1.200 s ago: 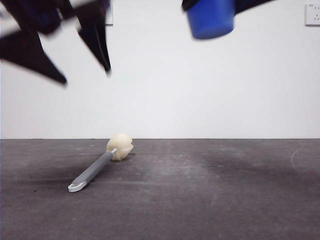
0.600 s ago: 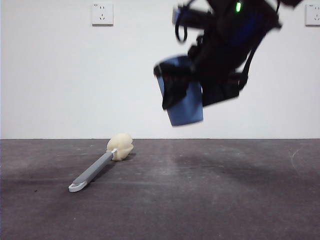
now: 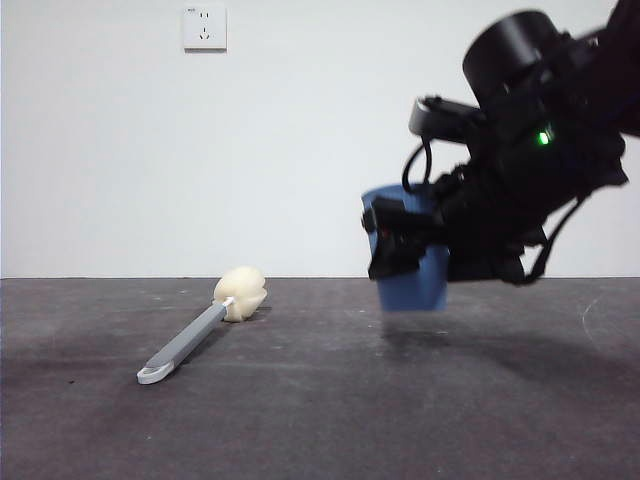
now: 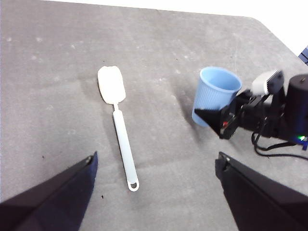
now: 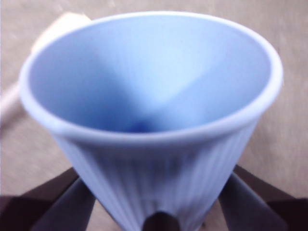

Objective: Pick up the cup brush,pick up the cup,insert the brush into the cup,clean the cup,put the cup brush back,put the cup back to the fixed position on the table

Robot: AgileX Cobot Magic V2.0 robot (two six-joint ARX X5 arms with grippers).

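The blue ribbed cup [image 3: 410, 290] is upright, mouth up, low over the table [image 3: 320, 420] at right of centre. My right gripper [image 3: 405, 255] is shut on its side; I cannot tell whether its base touches. The right wrist view looks into the empty cup [image 5: 149, 96] between the jaws of that gripper [image 5: 154, 204]. The cup brush [image 3: 200, 335] lies flat to the left, with its cream sponge head [image 3: 240, 292] away from the camera. From high above, my left gripper [image 4: 159, 192] is open, with the brush [image 4: 120, 134] and the cup [image 4: 216, 89] below it.
A white wall with a socket [image 3: 204, 27] stands behind the table. The table's rounded far corner [image 4: 260, 21] lies beyond the cup. The right arm's dark bulk [image 3: 540, 170] fills the upper right of the front view.
My right gripper has come down with the cup from the top of the front view to just above the table. The left gripper has left the front view.
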